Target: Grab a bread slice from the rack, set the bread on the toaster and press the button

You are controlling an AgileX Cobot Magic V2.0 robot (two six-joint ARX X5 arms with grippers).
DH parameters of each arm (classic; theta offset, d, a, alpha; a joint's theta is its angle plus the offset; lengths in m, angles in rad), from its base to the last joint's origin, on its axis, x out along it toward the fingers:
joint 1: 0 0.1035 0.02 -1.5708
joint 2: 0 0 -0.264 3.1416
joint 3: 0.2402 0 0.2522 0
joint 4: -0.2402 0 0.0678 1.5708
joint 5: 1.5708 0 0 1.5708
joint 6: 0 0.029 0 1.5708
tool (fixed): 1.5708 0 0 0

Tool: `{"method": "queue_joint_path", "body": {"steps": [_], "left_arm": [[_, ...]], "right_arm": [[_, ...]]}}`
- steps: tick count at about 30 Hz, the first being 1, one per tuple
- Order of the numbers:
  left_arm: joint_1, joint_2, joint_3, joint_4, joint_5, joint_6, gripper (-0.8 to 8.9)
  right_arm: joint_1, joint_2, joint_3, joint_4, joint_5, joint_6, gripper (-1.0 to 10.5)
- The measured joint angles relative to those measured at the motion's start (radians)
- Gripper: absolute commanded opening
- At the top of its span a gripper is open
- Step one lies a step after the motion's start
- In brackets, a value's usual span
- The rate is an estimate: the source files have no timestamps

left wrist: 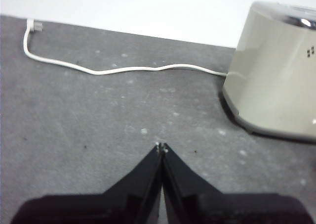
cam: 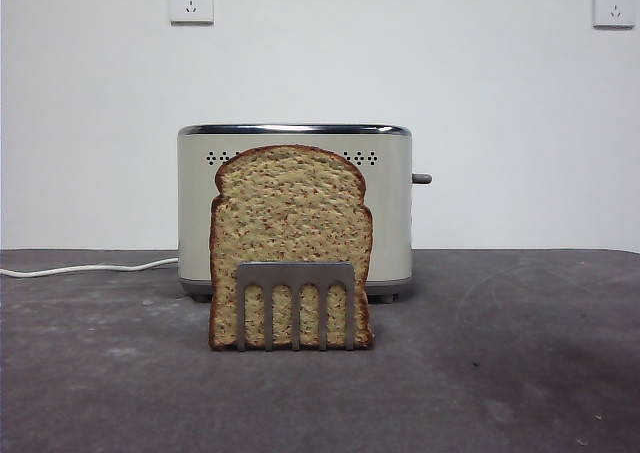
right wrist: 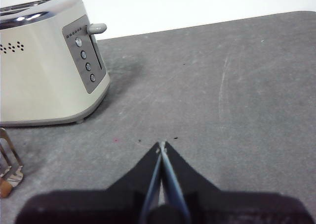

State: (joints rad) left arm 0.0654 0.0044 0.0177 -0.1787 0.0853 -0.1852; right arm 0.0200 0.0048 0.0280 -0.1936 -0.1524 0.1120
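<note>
Both end effectors hang above the grey tabletop (cam: 520, 373) with nothing in their grip. Left end effector (left wrist: 161, 146) has its black jaws pressed together at the tips, over bare mat near the toaster's (cam: 295, 208) rounded end, where a white power cord (left wrist: 123, 68) snakes away across the surface to a plug. Right end effector (right wrist: 161, 145) is likewise closed to a point, empty, above the tabletop on the toaster's other side; its wrist view shows the grey control panel (right wrist: 85, 61) with a column of round knobs and the button (right wrist: 98, 28), a dark grey lever sticking out near the top. In the front view neither arm appears. The slice of bread (cam: 290, 228) stands upright in the rack (cam: 295, 303), whose flat bar and prongs cross its lower part, directly in front of the cream toaster. The lever (cam: 421, 178) juts from the toaster's right side. Two white wall sockets (cam: 191, 1) sit high on the wall behind.
</note>
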Motion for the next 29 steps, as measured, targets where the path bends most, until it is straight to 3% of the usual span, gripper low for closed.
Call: {"method": "queue_joint_path", "body": {"steps": [4,10,13,21,29], "left_arm": [[0.0,0.0,0.0,0.0,0.022,-0.073,-0.06],[0.0,0.0,0.002,0.006,0.173,-0.118,-0.08],[0.0,0.0,0.021,-0.007,0.214,-0.15,-0.08],[0.0,0.035,0.187,-0.031,0.292,-0.177,-0.08],[0.0,0.183,0.422,-0.113,0.43,-0.133,-0.08]], "right_arm": [[0.0,0.0,0.0,0.0,-0.004,0.099,0.0],[0.0,0.002,0.003,-0.003,-0.047,0.293,-0.1],[0.0,0.022,0.028,-0.016,-0.057,0.338,-0.1],[0.0,0.148,0.219,-0.008,-0.085,0.349,-0.1],[0.0,0.385,0.496,-0.147,-0.221,0.23,-0.1]]}}
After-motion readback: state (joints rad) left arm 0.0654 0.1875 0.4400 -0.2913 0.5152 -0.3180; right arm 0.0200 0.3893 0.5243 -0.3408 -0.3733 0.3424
